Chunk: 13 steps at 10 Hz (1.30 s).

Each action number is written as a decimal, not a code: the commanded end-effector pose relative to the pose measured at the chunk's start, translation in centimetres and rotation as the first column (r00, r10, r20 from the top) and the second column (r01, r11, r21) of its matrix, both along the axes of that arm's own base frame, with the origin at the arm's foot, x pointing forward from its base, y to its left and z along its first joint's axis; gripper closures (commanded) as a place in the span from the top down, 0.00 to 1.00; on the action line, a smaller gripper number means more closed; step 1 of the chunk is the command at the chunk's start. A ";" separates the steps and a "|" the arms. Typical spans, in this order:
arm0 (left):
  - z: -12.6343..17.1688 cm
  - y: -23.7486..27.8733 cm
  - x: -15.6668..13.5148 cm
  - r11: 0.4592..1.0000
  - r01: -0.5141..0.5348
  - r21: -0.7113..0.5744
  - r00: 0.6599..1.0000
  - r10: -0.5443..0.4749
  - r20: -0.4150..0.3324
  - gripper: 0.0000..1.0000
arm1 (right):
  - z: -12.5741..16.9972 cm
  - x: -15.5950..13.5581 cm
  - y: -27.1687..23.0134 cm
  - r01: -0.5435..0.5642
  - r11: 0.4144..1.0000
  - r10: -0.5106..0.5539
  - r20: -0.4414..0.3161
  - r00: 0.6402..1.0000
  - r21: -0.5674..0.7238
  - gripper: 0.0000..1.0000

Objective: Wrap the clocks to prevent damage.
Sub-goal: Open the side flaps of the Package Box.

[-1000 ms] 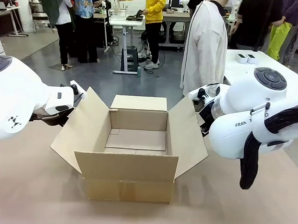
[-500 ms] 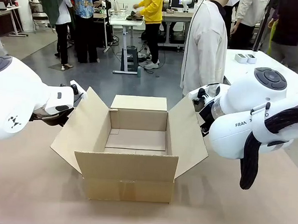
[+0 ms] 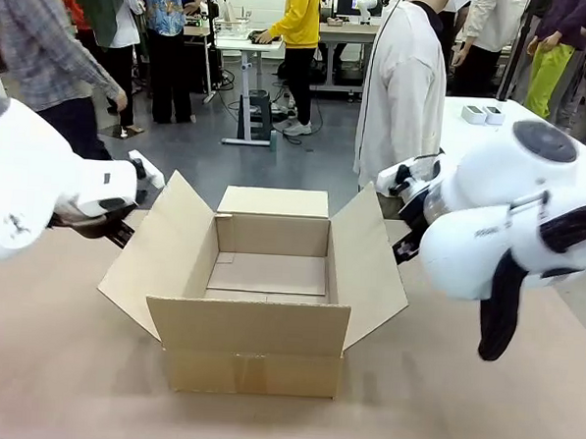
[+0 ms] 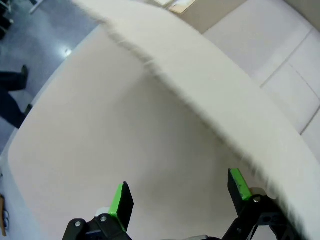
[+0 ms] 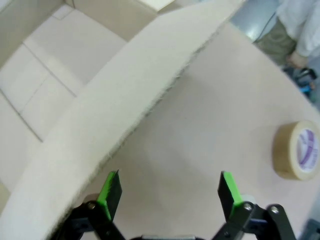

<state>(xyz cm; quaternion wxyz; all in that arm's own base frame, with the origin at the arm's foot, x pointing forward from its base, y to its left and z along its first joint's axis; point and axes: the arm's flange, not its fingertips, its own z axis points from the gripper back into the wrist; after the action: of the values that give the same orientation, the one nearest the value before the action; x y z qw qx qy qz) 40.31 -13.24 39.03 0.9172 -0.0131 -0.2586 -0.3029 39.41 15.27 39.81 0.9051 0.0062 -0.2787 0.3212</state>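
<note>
A cardboard box [image 3: 257,341] sits in the middle of the table [image 3: 59,365] with all four flaps thrown open and its floor bare, plainly set out to receive packed goods. Where the clocks themselves are I cannot tell from here.

The two arms bracket the box. The left arm [image 3: 30,181] reaches in at the left flap [image 3: 148,261] and the right arm [image 3: 499,230] at the right flap [image 3: 369,268], each wrist low and close to the cardboard. My guess is that they are moving up and away from the side flaps, which stay splayed outward by themselves, so the mouth of the box is wide for whatever goes in.

The left gripper [image 4: 179,190] is released, its green pads spread wide over bare tabletop, with the flap's rough edge running just past one finger. The right gripper [image 5: 170,177] is likewise released and grasps nothing. The flap's edge slants across just above it, close beside one finger.

A roll of tape [image 5: 298,150] lies flat on the table outside the box on the right arm's side, apart from the flap, probably kept handy for sealing. A person in a white top [image 3: 408,88] stands at the far side, behind the right flap.

I judge the wrapping has not yet begun.
</note>
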 end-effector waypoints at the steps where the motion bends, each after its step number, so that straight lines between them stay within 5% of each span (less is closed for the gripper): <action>1: 5.9 5.5 -1.9 0.997 0.057 -0.046 0.997 -0.059 -0.049 1.00 | 6.8 -2.9 -4.0 0.003 0.999 -0.003 -0.007 1.000 -0.040 1.00; 7: 20.8 6.7 -8.5 0.982 0.146 0.120 0.989 -0.147 -0.004 1.00 | 21.3 -13.3 -1.7 0.131 0.979 -0.121 0.071 0.990 -0.158 1.00; 8: 21.7 6.4 -9.4 0.983 0.121 0.141 0.993 -0.122 0.000 1.00 | 22.1 -13.8 -1.4 0.146 0.973 -0.134 0.079 0.988 -0.177 1.00; 9: 21.3 5.8 -10.4 0.982 -0.023 0.185 0.999 0.019 0.026 1.00 | 20.6 -13.6 -2.6 0.092 0.986 -0.084 0.061 0.995 -0.137 1.00; 10: 21.6 6.5 -9.6 0.983 0.155 0.098 0.988 -0.156 0.005 1.00 | 20.6 -13.6 -2.6 0.092 0.986 -0.084 0.061 0.995 -0.137 1.00; 13: 21.6 6.5 -9.6 0.983 0.155 0.098 0.988 -0.156 0.005 1.00 | 21.5 -14.2 -2.2 0.103 0.985 -0.096 0.056 0.994 -0.138 1.00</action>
<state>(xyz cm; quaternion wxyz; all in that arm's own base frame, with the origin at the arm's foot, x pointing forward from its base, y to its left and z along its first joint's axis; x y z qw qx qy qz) 30.56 -6.98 60.78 0.8934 0.0237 -0.2458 -0.3752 25.38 12.80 60.88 0.9123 -0.0770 -0.2748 0.2937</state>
